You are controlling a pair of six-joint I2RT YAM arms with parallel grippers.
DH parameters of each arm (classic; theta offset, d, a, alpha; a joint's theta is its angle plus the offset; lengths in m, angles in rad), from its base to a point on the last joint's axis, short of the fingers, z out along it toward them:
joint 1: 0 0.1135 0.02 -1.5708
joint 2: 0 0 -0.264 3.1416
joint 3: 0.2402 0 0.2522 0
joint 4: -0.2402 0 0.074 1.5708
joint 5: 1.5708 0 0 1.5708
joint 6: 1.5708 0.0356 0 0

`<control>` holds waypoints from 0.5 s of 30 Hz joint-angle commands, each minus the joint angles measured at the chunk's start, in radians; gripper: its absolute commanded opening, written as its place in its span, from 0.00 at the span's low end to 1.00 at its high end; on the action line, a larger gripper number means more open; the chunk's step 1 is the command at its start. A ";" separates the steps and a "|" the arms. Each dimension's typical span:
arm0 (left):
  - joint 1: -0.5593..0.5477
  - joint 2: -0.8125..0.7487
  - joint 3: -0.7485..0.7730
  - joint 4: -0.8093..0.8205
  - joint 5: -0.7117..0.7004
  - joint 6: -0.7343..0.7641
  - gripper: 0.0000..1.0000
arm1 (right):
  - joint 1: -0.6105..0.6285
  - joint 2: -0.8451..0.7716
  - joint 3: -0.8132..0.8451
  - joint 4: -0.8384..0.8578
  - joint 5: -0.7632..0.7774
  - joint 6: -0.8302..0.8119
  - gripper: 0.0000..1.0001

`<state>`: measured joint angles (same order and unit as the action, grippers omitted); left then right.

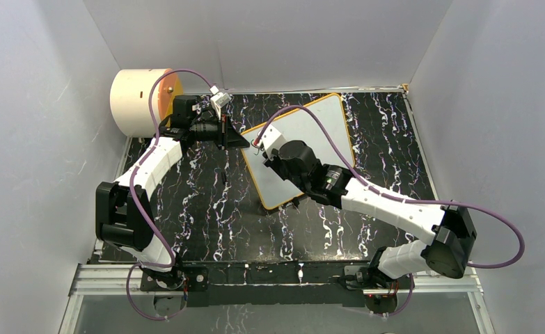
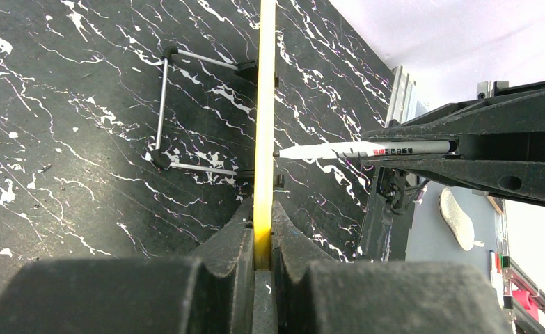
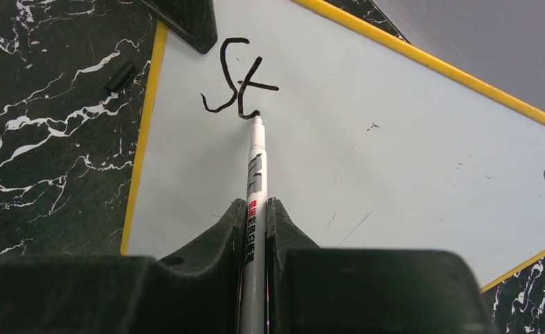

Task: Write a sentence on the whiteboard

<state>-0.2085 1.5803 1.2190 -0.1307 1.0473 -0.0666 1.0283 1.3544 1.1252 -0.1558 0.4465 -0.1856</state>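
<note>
The whiteboard (image 1: 318, 122), white with a thin orange-yellow frame, lies tilted on the black marbled table. My left gripper (image 1: 238, 138) is shut on its left frame edge; in the left wrist view that edge is a yellow strip (image 2: 264, 104) running up from between the fingers of this gripper (image 2: 262, 236). My right gripper (image 3: 255, 209) is shut on a white marker (image 3: 255, 174), whose tip touches the whiteboard (image 3: 367, 139) at the foot of black strokes reading "St" (image 3: 238, 87). From the left wrist, the marker (image 2: 367, 149) points at the board's edge.
A cream cylinder with an orange face (image 1: 140, 101) stands at the back left by the wall. A wire stand (image 2: 161, 104) juts from the board's underside. A small black cap (image 3: 120, 75) lies on the table left of the board. White walls enclose three sides.
</note>
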 commanded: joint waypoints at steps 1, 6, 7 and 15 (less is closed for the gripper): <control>-0.002 -0.016 -0.017 -0.033 0.014 0.034 0.00 | -0.006 -0.049 -0.001 0.069 0.009 -0.001 0.00; -0.002 -0.017 -0.016 -0.033 0.014 0.032 0.00 | -0.006 -0.069 -0.005 0.071 0.024 0.001 0.00; -0.002 -0.017 -0.016 -0.034 0.013 0.033 0.00 | -0.005 -0.069 -0.005 0.071 0.033 0.000 0.00; -0.002 -0.016 -0.016 -0.033 0.014 0.031 0.00 | -0.006 -0.060 0.001 0.084 0.065 -0.002 0.00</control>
<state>-0.2085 1.5803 1.2190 -0.1303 1.0477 -0.0669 1.0267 1.3167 1.1152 -0.1444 0.4747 -0.1867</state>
